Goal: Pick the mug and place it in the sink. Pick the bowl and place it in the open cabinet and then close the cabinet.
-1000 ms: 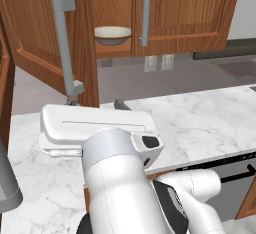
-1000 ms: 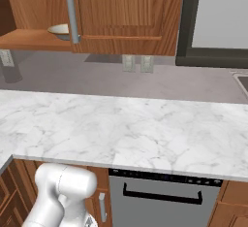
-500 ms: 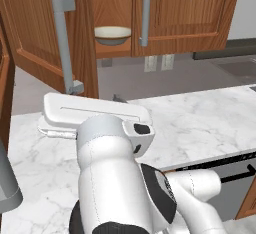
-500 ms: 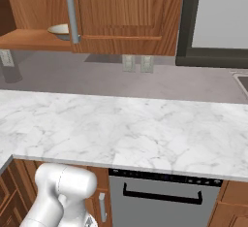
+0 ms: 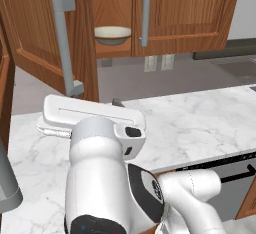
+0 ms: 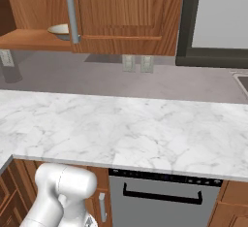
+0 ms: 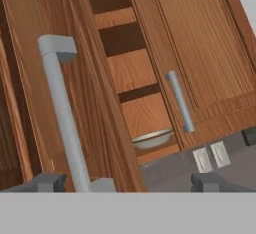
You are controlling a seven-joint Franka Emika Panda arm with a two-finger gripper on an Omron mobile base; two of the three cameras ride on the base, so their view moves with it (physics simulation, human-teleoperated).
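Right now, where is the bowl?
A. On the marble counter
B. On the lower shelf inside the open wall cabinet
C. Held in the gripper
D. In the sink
B: the bowl sits on the wooden shelf of the cabinet, between the swung-open door and the closed one, while the gripper is open and holds nothing.

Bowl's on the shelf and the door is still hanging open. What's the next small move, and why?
Probably ease the open gripper forward to the open door's bar handle and begin pushing it shut. The bowl already sits on the cabinet shelf, and the handle stands just ahead, nearer one fingertip.
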